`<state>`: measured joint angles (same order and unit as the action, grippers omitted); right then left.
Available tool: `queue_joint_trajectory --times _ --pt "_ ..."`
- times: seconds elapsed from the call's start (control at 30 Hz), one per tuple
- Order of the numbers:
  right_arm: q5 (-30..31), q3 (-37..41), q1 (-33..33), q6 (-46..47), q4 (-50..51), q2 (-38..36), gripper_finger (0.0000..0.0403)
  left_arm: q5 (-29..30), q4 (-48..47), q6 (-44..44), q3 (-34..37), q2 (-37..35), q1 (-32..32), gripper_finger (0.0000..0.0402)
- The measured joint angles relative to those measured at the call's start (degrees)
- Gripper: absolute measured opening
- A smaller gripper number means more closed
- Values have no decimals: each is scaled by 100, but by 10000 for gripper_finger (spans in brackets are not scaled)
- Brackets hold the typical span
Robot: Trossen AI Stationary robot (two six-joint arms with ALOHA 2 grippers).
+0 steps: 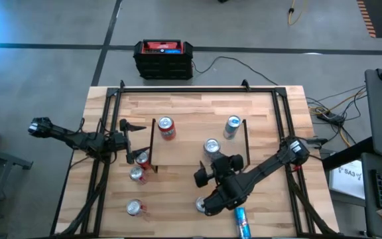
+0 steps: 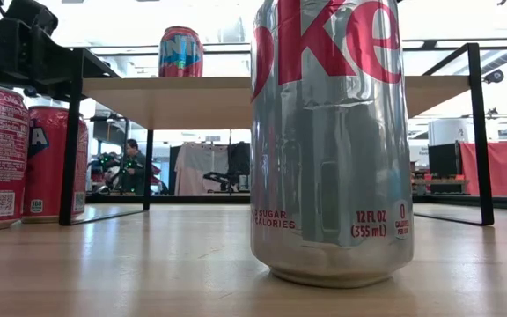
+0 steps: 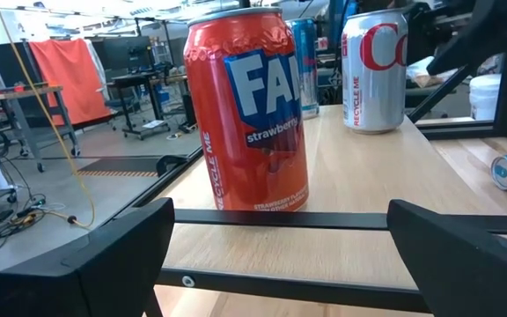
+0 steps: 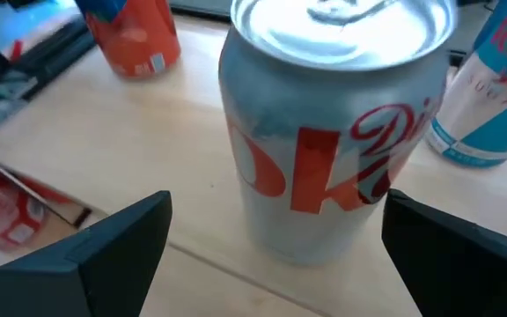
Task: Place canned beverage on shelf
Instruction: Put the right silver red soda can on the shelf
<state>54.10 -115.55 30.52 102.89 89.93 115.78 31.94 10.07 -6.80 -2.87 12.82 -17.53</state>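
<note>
Three cans stand on the shelf point(image 1: 194, 143): a strawberry Fanta point(image 3: 249, 110), a Diet Coke point(image 4: 324, 132) and a slim can point(image 1: 232, 126). Both the left gripper point(image 3: 280, 251) and right gripper point(image 4: 275, 233) gape wide, empty.

Quick headcount: eight cans, one shelf, two arms

Four red cans point(image 1: 166, 126) point(image 1: 142, 158) point(image 1: 136, 174) point(image 1: 134, 208), three silvery cans point(image 1: 232, 126) point(image 1: 211, 147) point(image 1: 201, 204) (one half hidden under an arm), and one blue can point(image 1: 243, 222) lying on its side. Plus a single shelf point(image 1: 191, 143), two dark robot arms point(image 1: 78, 138) point(image 1: 264, 167) and one black-and-red box point(image 1: 164, 58).
</note>
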Motion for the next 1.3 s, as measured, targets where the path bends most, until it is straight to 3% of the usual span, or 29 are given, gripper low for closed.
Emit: queue_joint_trajectory --times 0.4,1.03,1.17,1.3 --pt "48 57 -42 307 9 22 373 0 -2 -1 0 0 -1 400" --pt "86 59 -195 297 7 22 193 0 -2 1 0 0 1 400" --pt "82 59 -195 110 3 22 178 0 -2 0 0 0 0 400" --pt "41 57 -192 -52 -56 22 188 0 -2 1 0 0 -1 400"
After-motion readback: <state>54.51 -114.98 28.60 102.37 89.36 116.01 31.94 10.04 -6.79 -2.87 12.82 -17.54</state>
